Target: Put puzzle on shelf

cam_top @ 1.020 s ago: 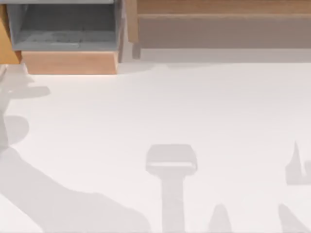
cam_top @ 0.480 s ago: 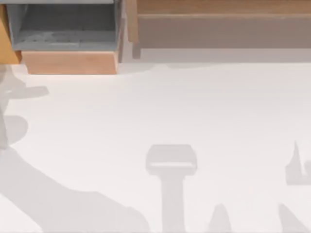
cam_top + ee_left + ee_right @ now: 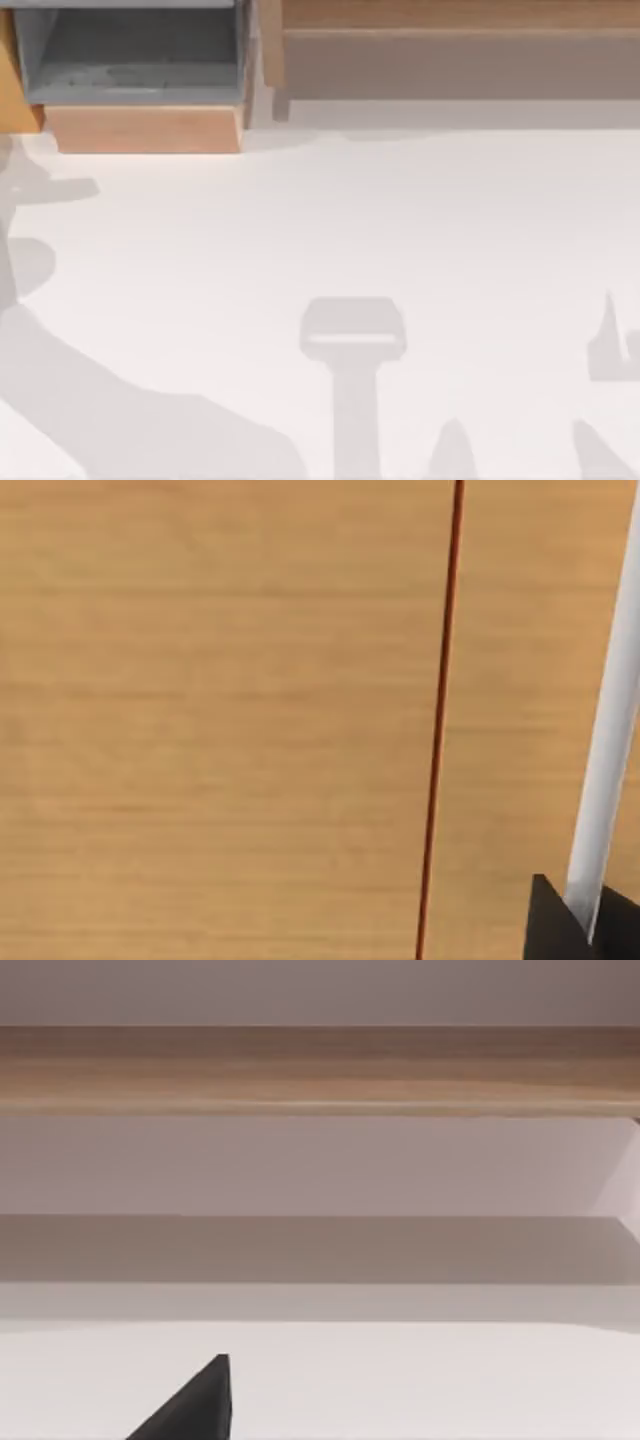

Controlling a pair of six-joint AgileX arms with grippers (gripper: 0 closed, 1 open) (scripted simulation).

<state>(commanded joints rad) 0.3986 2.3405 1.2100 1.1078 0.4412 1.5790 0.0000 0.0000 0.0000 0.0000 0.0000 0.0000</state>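
Observation:
The shelf (image 3: 450, 30) is a long light-brown wooden ledge along the back right of the table in the top view. Its wooden front edge (image 3: 320, 1070) crosses the right wrist view, with pale wall below it. The puzzle is out of view. A black part of my right gripper (image 3: 195, 1410) hangs over the white table, some way short of the shelf. My left gripper (image 3: 555, 930) is close against a light wooden panel (image 3: 220, 720) crossed by a thin dark line, beside a white strip (image 3: 610, 740).
A grey-lined box with a wooden front (image 3: 140, 128) stands at the back left, next to the shelf's end. Arm shadows (image 3: 352, 340) lie across the white tabletop (image 3: 400, 220) at the left, front middle and right.
The shadow at the table's far left edge has drifted slightly leftward. Nothing else has visibly changed.

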